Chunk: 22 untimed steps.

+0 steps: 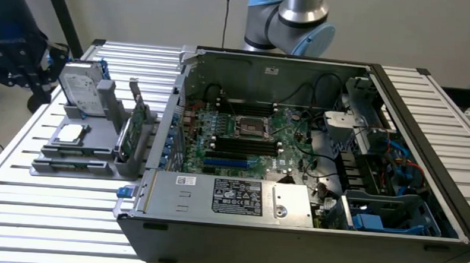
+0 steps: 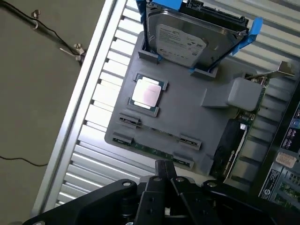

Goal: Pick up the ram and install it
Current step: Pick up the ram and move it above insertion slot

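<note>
Wrist view shows the gripper (image 2: 166, 172) hanging over the near edge of the gray holder tray (image 2: 187, 117); it is closed. The ram (image 2: 157, 151), seen as a thin green strip, sits between small clips along that same edge, just beside the gripper. 1 CPU (image 2: 148, 93) lies in a pocket toward the tray's middle. 1 hard drive (image 2: 187, 40) stands at the far edge. 1 expansion card (image 2: 234, 140) stands along the side edge facing the open computer case (image 1: 294, 229).
</note>
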Tool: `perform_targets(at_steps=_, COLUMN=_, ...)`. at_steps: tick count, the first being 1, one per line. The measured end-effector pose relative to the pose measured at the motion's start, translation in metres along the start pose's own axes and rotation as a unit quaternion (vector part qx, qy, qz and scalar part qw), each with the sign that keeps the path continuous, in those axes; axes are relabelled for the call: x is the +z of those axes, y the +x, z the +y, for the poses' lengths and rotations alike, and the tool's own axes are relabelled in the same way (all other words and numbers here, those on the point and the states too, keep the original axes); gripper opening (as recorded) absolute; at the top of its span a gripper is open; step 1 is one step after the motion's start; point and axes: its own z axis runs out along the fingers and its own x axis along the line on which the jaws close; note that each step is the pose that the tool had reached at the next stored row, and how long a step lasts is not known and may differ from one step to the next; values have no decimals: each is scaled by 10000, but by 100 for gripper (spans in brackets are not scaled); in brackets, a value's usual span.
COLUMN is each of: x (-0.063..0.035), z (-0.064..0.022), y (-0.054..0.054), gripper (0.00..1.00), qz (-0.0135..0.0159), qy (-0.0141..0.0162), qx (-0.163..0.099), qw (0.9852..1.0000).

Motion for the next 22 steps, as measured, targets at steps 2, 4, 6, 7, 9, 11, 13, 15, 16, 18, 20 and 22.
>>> perform_targets(at_steps=2, x=15, z=-1, y=0, gripper=11, qz=7, qy=2, qx=-180, qw=9998)
perform_targets(at_steps=4, x=30, z=-1, y=-1, gripper=11, qz=15, qy=4, qx=-367, qw=9993)
perform_targets(at_steps=6, x=45, z=-2, y=-1, gripper=11, qz=22, qy=7, qx=-550, qw=9985)
perform_targets(at_steps=7, x=52, z=-3, y=-1, gripper=11, qz=26, qy=8, qx=-640, qw=9979)
perform_targets(at_steps=9, x=68, z=-3, y=-1, gripper=11, qz=32, qy=10, qx=-819, qw=9966)
perform_targets(at_steps=11, x=83, z=-3, y=-1, gripper=11, qz=40, qy=13, qx=-997, qw=9950)
perform_targets(at_steps=13, x=99, z=-4, y=-1, gripper=11, qz=47, qy=15, qx=-1182, qw=9930)
perform_targets(at_steps=15, x=114, z=-5, y=-2, gripper=11, qz=54, qy=18, qx=-1361, qw=9907)
perform_targets(at_steps=16, x=122, z=-5, y=-2, gripper=11, qz=58, qy=19, qx=-1449, qw=9894)
perform_targets(at_steps=18, x=137, z=-5, y=-2, gripper=11, qz=65, qy=21, qx=-1629, qw=9866)
perform_targets(at_steps=20, x=153, z=-6, y=-2, gripper=11, qz=72, qy=24, qx=-1812, qw=9834)
perform_targets(at_steps=22, x=168, z=-7, y=-3, gripper=11, qz=79, qy=26, qx=-1989, qw=9800)
